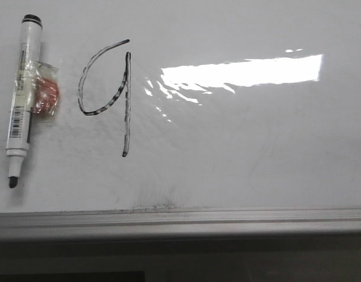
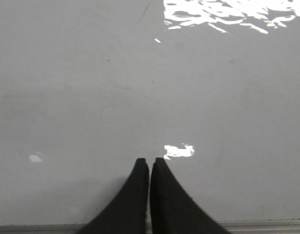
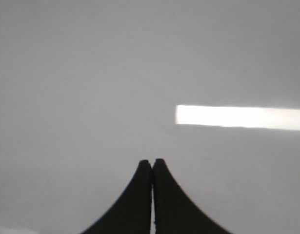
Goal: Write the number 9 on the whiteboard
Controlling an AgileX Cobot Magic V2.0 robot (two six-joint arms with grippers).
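Note:
The whiteboard (image 1: 239,153) fills the front view, glossy white with a grey metal rail along its near edge. A thin, patchy black number 9 (image 1: 127,106) is drawn on its left part, open curved loop to the left of a straight stem. A white marker (image 1: 23,100) with a black cap lies flat to the left of the 9, its bare tip toward the rail, with tape and an orange-red lump on its side. No gripper shows in the front view. My left gripper (image 2: 150,161) is shut and empty over bare board. My right gripper (image 3: 152,161) is shut and empty over bare board.
A bright lamp reflection (image 1: 245,73) lies on the board right of the 9. Faint dark smudges (image 1: 154,202) sit near the rail below the digit. The grey rail (image 1: 180,220) runs along the board's near edge, with a dark gap in front of it.

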